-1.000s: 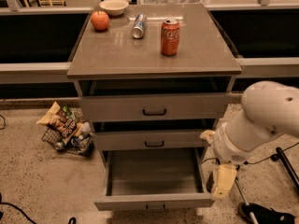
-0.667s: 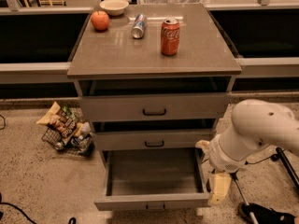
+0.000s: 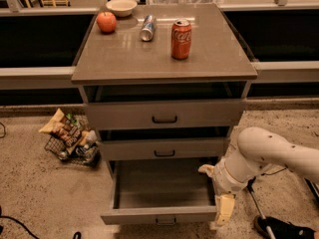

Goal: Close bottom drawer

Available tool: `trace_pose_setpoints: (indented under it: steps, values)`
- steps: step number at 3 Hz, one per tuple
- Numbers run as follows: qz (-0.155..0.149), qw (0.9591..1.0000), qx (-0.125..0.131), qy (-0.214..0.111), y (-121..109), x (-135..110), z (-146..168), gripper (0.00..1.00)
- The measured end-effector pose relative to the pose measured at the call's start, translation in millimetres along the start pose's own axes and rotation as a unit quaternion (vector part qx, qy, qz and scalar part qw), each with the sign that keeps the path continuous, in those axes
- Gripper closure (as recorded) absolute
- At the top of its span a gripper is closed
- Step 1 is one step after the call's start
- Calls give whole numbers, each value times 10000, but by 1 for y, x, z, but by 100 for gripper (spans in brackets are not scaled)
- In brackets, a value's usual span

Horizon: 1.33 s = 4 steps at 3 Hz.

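Bottom drawer (image 3: 159, 214) stands pulled out from the cabinet (image 3: 214, 59), with its front panel running crosswise. Gripper (image 3: 223, 208) hangs at that panel's right end. It is open.

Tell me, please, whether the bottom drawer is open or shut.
Open: the bottom drawer is pulled far out, its bare tray floor showing. The end effector is beside its right front corner.

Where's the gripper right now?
Camera view, lower right: the gripper hangs at the right front corner of the pulled-out bottom drawer.
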State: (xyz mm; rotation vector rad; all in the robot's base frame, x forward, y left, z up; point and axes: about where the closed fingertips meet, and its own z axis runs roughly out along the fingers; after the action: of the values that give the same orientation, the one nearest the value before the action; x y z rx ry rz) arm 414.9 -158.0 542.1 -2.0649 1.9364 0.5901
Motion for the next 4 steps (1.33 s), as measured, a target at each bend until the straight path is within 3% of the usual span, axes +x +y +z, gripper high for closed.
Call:
trace_pose_setpoints:
  steps: [1, 2, 3, 4]
  values:
    - [0, 10000, 0, 0, 0, 0, 0, 0]
    - [114, 9999, -98, -12, -1, 15, 21, 0]
    - [117, 9997, -218, -14, -1, 44, 68, 0]
    - [140, 9991, -319, -238, -3, 71, 116, 0]
